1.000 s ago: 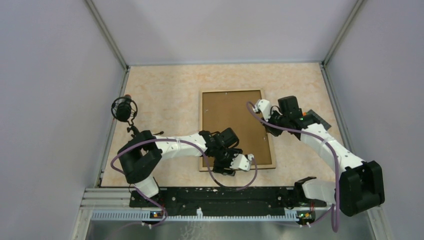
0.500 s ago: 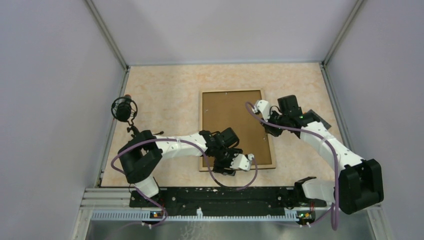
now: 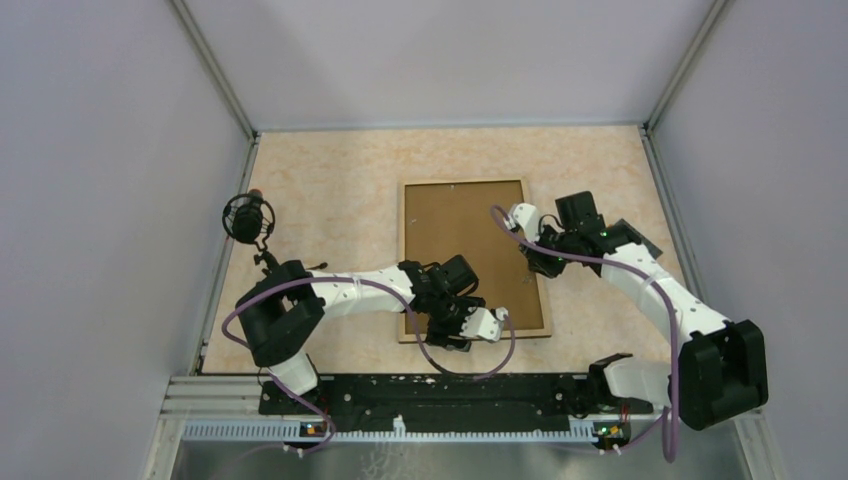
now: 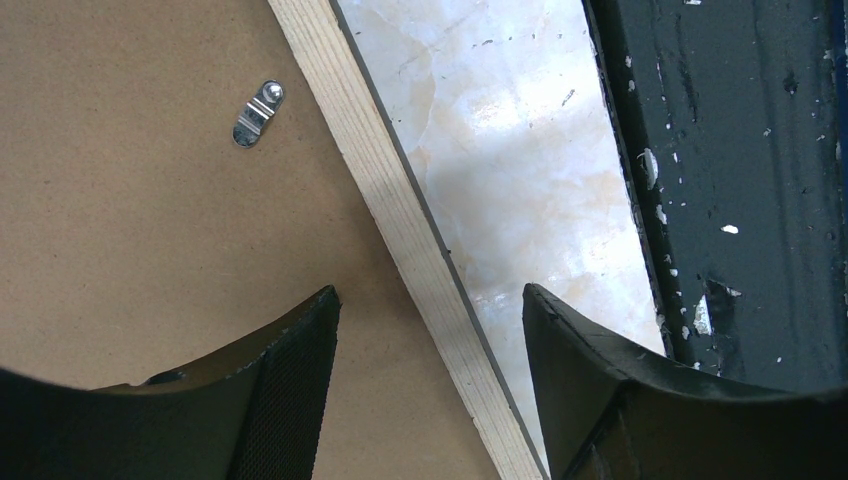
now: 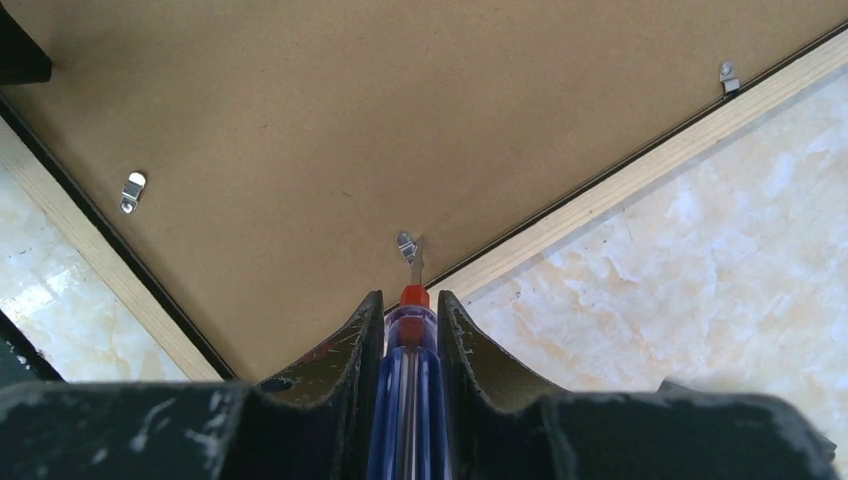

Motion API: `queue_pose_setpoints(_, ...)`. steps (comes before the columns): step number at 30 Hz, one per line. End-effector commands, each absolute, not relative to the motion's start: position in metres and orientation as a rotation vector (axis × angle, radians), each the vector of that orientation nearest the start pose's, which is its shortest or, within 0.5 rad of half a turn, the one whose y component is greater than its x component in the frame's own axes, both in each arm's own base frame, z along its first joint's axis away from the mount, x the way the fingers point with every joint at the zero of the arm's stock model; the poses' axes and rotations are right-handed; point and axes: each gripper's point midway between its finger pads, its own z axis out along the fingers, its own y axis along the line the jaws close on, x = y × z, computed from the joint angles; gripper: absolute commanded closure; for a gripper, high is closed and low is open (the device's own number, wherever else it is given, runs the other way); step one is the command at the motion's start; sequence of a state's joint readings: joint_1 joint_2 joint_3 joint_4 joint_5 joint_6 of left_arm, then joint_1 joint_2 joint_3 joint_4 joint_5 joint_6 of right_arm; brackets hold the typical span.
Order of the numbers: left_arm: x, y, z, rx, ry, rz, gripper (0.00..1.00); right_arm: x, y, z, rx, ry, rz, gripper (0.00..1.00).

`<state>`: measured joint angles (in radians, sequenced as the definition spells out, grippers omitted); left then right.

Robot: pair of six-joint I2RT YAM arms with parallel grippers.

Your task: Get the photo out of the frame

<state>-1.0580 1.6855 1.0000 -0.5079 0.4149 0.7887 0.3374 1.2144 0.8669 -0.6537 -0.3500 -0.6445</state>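
Right pincer slightly nearer over edge of frame, tight around screwdriver; left pincer wide, empty.

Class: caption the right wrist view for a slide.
Right gripper holds a screwdriver, tip at a clip on the face-down frame.

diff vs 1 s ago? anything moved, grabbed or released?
Only the right gripper shifted, slightly toward the near side along the right edge of the frame. It is still shut on the screwdriver, whose tip is at a metal clip. Nothing was taken hold of or let go. The left gripper stayed open over the near edge, and the frame stayed put, back side up.
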Motion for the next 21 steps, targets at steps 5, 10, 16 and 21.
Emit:
queue_pose_setpoints(5, 0.106, -0.268, -0.022, -2.549, -1.873, 0.644, 0.35, 0.227, 0.134, 0.114, -1.236, 2.271, 0.454, 1.0)
queue_pose_setpoints(10, 0.108, -0.232, -0.035, -2.567, -1.786, 0.456, 0.47, 0.251, 0.143, 0.149, -1.091, 2.181, 0.442, 1.0)
queue_pose_setpoints(16, 0.14, -0.188, -0.03, -2.575, -1.82, 0.248, 0.56, 0.268, 0.141, 0.175, -0.923, 2.144, 0.545, 1.0)
queue_pose_setpoints(21, 0.158, -0.182, -0.007, -2.547, -1.921, 0.345, 0.54, 0.29, 0.122, 0.181, -0.811, 2.141, 0.494, 1.0)
